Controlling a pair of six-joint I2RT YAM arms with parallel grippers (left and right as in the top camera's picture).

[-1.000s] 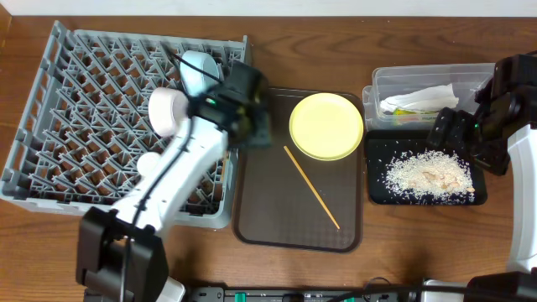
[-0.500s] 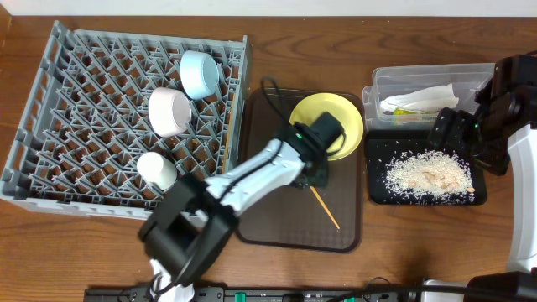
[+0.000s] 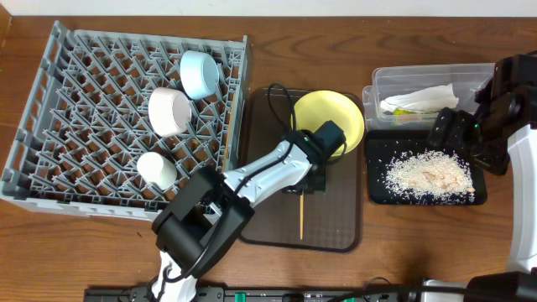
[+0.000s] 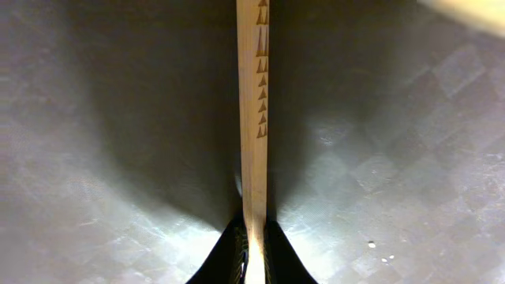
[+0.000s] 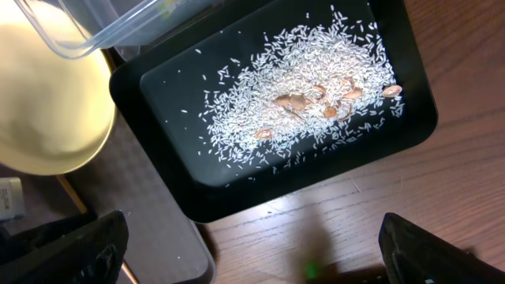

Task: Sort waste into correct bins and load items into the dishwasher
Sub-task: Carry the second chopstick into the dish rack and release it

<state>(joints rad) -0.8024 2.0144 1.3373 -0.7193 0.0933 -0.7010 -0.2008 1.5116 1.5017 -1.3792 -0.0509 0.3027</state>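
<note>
Left gripper (image 4: 252, 246) pinches thin wooden chopstick (image 4: 253, 118), its long axis pointing straight ahead; large grey plastic dish rack (image 3: 101, 101) lies well left.

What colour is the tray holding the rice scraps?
The tray is black; right wrist view shows it best.

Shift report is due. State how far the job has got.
Done: light blue bowl, white bowl and white cup sit in the dish rack; napkin in the clear tub; rice scraps in the black tray. In hand: left gripper grips a chopstick. Left: yellow plate.
</note>
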